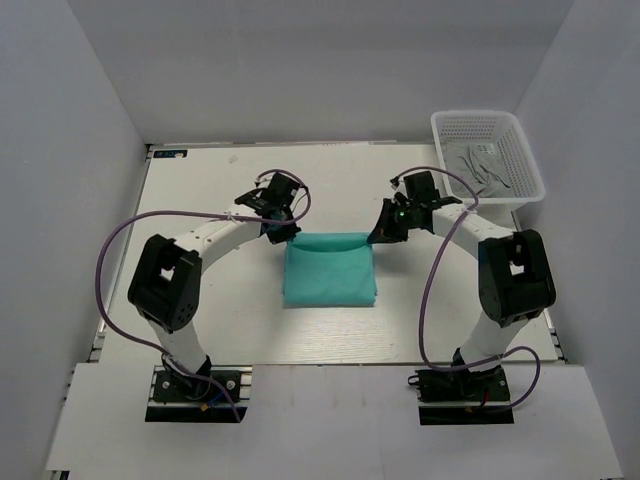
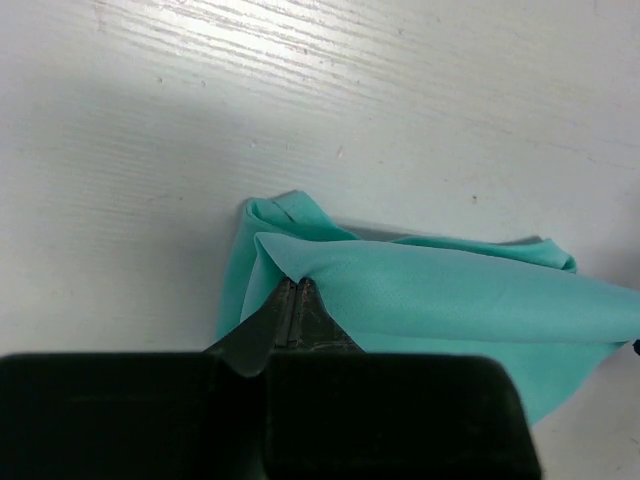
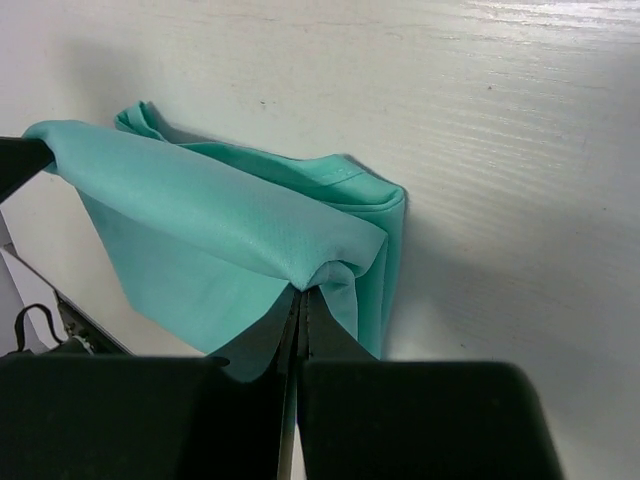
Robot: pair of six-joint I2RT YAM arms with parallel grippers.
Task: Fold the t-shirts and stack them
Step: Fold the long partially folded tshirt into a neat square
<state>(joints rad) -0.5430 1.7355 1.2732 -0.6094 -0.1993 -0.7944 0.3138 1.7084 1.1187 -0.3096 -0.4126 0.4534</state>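
A turquoise-green t-shirt lies folded in the middle of the table. My left gripper is shut on its far left corner, and the left wrist view shows the cloth pinched at the closed fingertips and lifted off the table. My right gripper is shut on the far right corner. In the right wrist view the cloth bunches at the closed gripper. The far edge of the shirt is stretched between the two grippers.
A white mesh basket with grey cloth inside stands at the far right corner. Purple cables loop beside both arms. The white table ends at a near edge by the arm bases.
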